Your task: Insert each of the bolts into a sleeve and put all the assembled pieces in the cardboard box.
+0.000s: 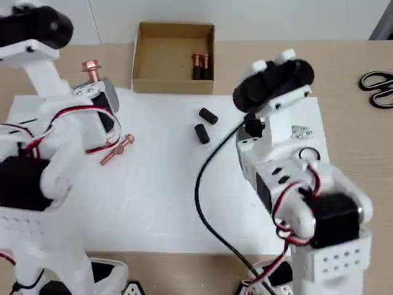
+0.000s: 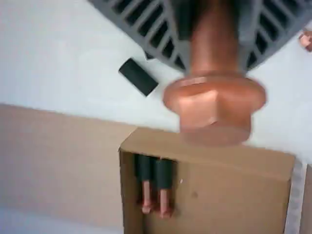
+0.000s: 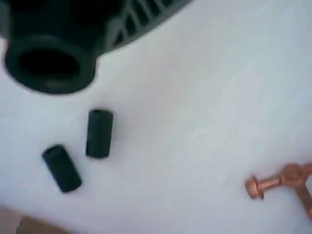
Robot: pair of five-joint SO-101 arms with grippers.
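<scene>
Copper bolt (image 2: 214,102) sits clamped in the left hand (image 1: 93,86), head up, shank upright. The right hand (image 3: 63,29) grips a black sleeve (image 3: 48,63), well apart to the bolt's right; their axes likely need aligning. Beyond, two sleeves (image 1: 207,115) and two bolts (image 1: 116,149) lie loose on the worktop (image 1: 356,141). Farthest, the box (image 1: 175,31) holds two assembled pieces (image 1: 201,66).
</scene>
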